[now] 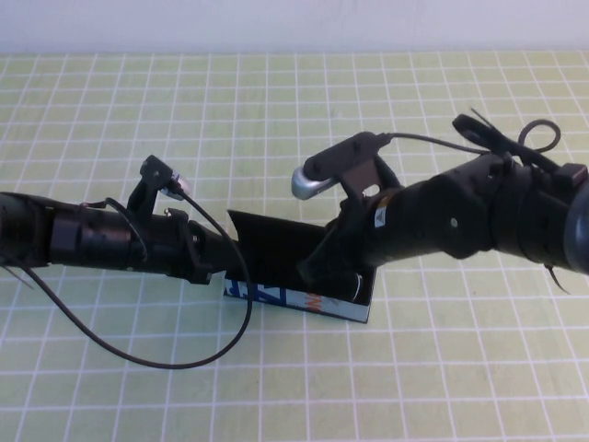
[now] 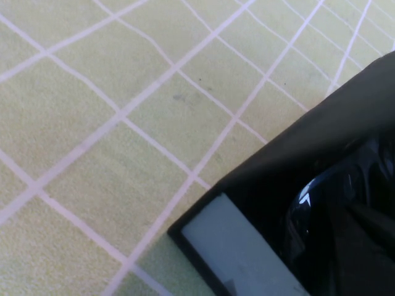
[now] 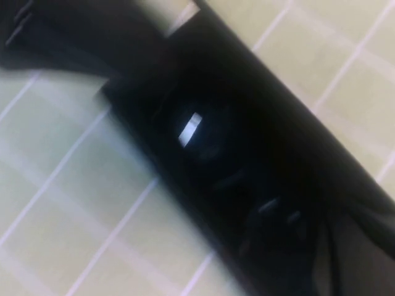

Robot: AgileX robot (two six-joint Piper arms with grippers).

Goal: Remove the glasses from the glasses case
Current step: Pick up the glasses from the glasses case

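Jaws of both grippers at the open glasses case (image 1: 304,299) (grip state cannot be told).
Right gripper (image 1: 324,267) reaches inside over the glasses (image 3: 203,139); left gripper (image 1: 210,262) meets the case's left end.

robot test bench: surface (image 1: 110,368) covered in green grid-lined mat, plain white wall (image 1: 276,23) behind, cabled arms.

A: Where's the glasses case (image 1: 304,299) sitting?

B: Just below centre in the high view, lying flat with its black lid (image 1: 271,241) standing open, tilting toward upper left, its white side showing blue and orange print.

A: And the glasses (image 2: 321,213)?

B: Lying inside the case, glossy black and catching a glint, mostly hidden.
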